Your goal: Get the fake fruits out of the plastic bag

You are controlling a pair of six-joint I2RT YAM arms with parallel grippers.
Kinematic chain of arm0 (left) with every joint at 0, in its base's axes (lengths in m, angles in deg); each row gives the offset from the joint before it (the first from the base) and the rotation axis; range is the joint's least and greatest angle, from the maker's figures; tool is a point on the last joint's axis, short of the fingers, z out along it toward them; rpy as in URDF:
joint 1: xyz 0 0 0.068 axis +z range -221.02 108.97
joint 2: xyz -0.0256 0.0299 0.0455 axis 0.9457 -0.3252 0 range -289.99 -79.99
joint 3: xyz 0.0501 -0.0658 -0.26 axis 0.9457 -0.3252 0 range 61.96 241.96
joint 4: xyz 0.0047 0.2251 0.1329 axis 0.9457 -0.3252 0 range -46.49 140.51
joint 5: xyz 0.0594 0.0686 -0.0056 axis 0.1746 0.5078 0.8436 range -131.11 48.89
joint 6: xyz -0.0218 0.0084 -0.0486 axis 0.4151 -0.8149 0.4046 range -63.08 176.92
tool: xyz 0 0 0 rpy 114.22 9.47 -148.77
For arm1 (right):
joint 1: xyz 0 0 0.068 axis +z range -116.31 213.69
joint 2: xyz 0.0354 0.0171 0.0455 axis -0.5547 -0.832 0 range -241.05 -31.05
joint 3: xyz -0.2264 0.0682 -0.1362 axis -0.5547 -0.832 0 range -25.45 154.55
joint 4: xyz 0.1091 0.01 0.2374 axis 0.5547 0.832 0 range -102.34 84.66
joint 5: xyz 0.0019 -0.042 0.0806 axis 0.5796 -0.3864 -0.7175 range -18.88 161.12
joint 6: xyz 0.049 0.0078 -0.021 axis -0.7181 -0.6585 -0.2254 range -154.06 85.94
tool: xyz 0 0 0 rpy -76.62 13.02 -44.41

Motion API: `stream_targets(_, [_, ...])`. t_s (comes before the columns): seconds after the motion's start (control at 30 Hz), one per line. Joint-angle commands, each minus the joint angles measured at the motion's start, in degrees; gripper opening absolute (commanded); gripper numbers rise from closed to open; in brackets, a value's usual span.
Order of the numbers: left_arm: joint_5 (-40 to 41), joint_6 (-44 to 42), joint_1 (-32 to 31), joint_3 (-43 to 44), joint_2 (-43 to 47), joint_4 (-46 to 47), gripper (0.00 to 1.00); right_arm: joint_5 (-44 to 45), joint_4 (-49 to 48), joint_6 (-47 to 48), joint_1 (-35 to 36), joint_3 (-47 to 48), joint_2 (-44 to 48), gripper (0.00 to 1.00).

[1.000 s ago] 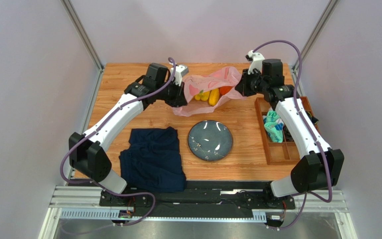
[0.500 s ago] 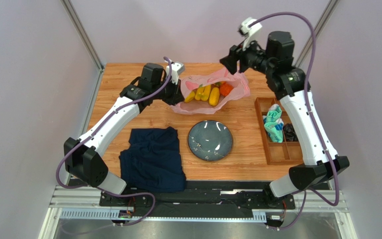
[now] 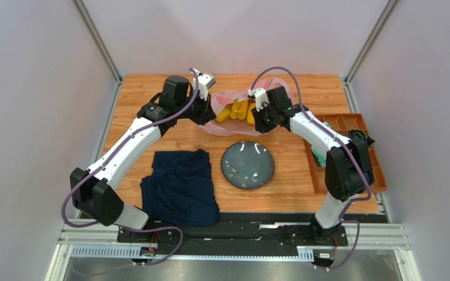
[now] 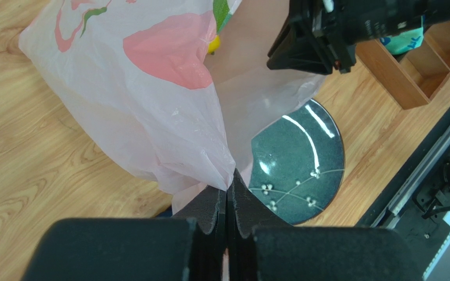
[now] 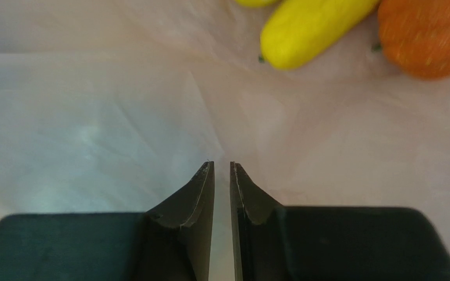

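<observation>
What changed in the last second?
The right tool left the bag at its right edge, rose high, then came down over the bag mouth near the fruits, jaws barely apart. The left tool stayed shut on the bag; plate and cloth unmoved.

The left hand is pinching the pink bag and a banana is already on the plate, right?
Not quite. The left hand does pinch the plastic bag, but the plate holds no fruit; the top view shows the bananas lying inside the bag.
</observation>
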Motion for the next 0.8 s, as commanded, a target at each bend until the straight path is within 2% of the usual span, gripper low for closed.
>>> stream_targets(0.0, [-3.6, -2.7, -0.1, -1.6, 3.5, 1.8, 0.0, 6.7, -2.2, 2.1, -0.1, -5.9, 6.5, 0.19])
stream_targets(0.1, [-6.1, -3.7, -0.1, -2.9, 4.3, 2.0, 0.0, 7.7, -3.9, 1.4, -0.4, -6.4, 7.5, 0.19])
stream_targets(0.2, [-7.0, -4.1, -0.1, -3.3, 3.4, 2.0, 0.0, 7.6, -5.5, -0.2, -0.4, -1.3, 5.3, 0.22])
stream_targets(0.33, [-7.6, -4.0, -0.1, -3.3, 2.2, 2.1, 0.0, 7.7, -5.5, -4.8, -0.3, 4.9, -1.3, 0.41])
stream_targets(0.5, [-6.8, -5.1, -0.1, -2.9, 2.5, 1.9, 0.0, 8.0, -5.6, -9.6, -0.3, 8.7, -7.1, 0.51])
stream_targets(0.53, [-6.6, -5.1, -0.1, -2.9, 2.6, 1.9, 0.0, 8.2, -5.2, -10.1, -0.2, 9.9, -7.9, 0.56])
stream_targets(0.67, [-6.6, -6.9, -0.1, -3.1, 3.3, 1.6, 0.0, 10.9, -5.6, -11.5, -0.2, 13.2, -13.2, 0.67])
stream_targets(0.77, [-7.3, -7.7, -0.1, -3.2, 3.2, 0.8, 0.0, 12.1, -5.7, -11.5, -0.2, 16.5, -16.0, 0.69])
